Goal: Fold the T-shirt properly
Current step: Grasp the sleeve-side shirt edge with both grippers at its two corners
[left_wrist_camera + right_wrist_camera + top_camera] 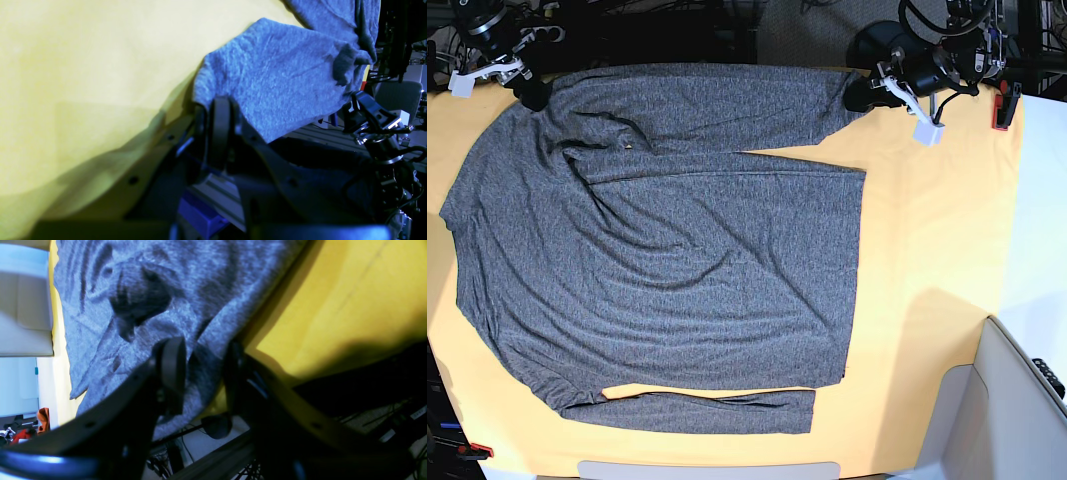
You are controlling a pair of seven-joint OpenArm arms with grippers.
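Note:
The dark grey long-sleeved T-shirt point(677, 250) lies spread flat on the yellow-orange table cloth point(927, 250). One sleeve runs along the far edge, the other along the near edge. My left gripper point(855, 97) is at the far right, shut on the cuff of the far sleeve. In the left wrist view the T-shirt point(280, 73) is pinched in the gripper point(208, 110). My right gripper point(530, 92) is at the far left corner of the shirt. In the right wrist view its fingers point(173, 353) stand apart, with an edge of the T-shirt point(186, 283) between them.
A pale grey box point(1017, 400) stands at the near right, off the cloth. A red clamp point(1004, 108) grips the table's far right edge, and another point(477, 450) sits at the near left corner. Bare yellow cloth point(83, 83) lies right of the shirt.

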